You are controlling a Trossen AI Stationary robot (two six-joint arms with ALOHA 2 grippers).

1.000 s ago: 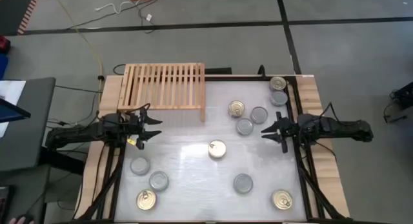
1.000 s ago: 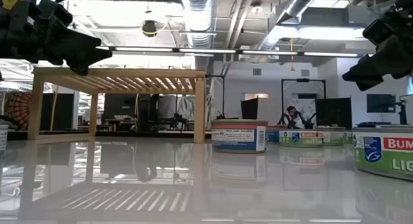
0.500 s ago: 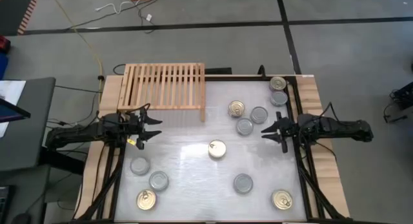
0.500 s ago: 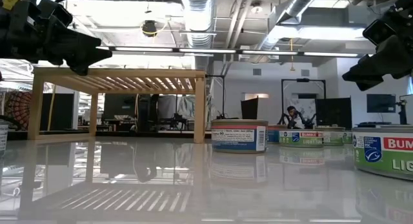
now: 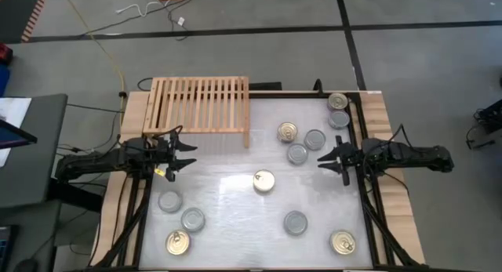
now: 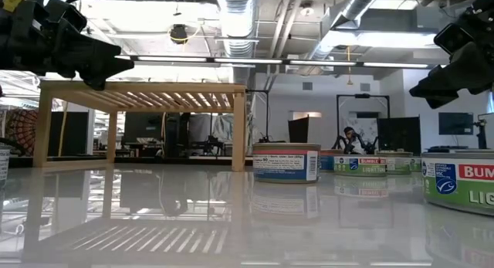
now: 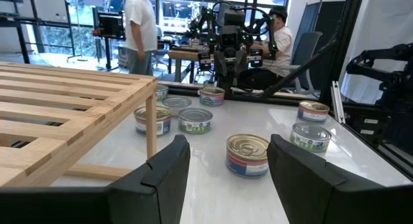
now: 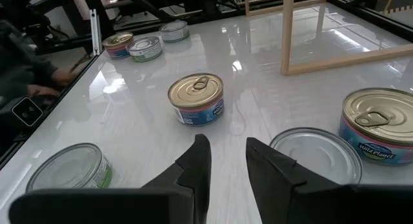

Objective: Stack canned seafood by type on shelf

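tins lie scattered over my white surface point(image 5: 235, 201), none on the shelf point(image 5: 200, 105), which stands empty-topped at the far left corner: pale wood, slatted, on short legs. the tins are short and round, with paper labels around their sides. a gold pull-tab tin point(image 5: 264, 181) sits alone near the middle. three more gold ones sit at the near left point(image 5: 177, 242), near right point(image 5: 343, 242) and beside the shelf's right end point(image 5: 288, 132). plain silver-grey tins sit in a pair by the near left point(image 5: 170, 201), one toward the near right point(image 5: 295, 222), and two just beside the gold tin near the shelf point(image 5: 314, 139). another gold and grey pair sits at the far right corner point(image 5: 338, 102).

my left tool point(image 5: 190, 155) hovers at the left edge, fingers point(image 7: 169, 166) set moderately apart, holding nothing. my right tool point(image 5: 322, 161) hovers at the right edge, fingers point(image 8: 197, 162) narrow with a slim gap, also holding nothing.
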